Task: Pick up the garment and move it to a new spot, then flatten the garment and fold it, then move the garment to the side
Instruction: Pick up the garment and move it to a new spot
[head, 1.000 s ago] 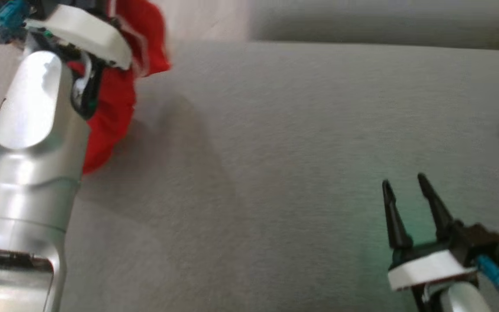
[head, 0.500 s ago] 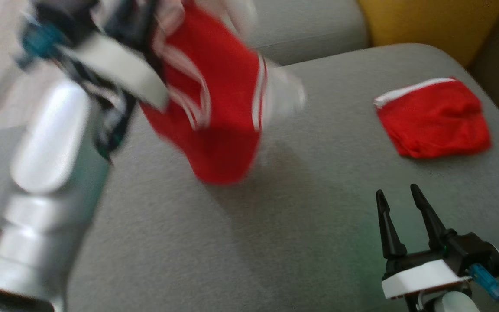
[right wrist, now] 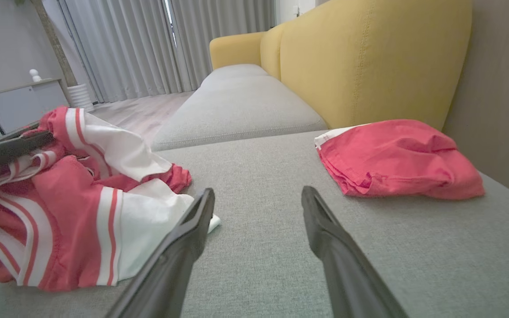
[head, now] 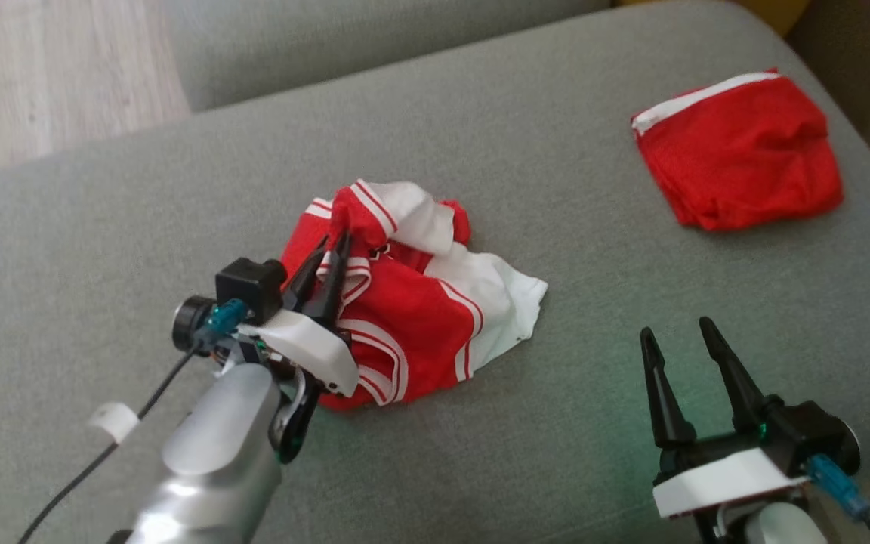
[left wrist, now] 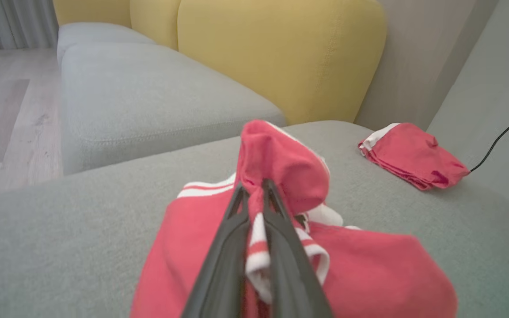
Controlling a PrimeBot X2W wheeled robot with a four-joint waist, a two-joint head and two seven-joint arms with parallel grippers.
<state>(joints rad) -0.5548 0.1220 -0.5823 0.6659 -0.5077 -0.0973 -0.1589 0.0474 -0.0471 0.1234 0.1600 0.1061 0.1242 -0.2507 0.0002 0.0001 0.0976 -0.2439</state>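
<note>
In the head view we find the garment (head: 420, 317), a crumpled red jersey with white stripes and panels, heaped near the middle of the grey woven seat cushion (head: 556, 438). The left gripper (head: 335, 240) pinches a raised fold at the heap's top, jaws narrow. The right gripper (head: 675, 327) hovers by the near edge, jaws wide, holding nothing. A folded red piece (head: 741, 151) lies toward the far right corner. The wrist views add a smooth yellow backrest (left wrist: 281, 57); the right one adds pleated curtains (right wrist: 126, 44).

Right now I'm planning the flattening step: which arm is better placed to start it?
Probably left: its jaws are shut on the crumpled jersey, which lies on the sofa; the right jaws stand open, apart from it.
</note>
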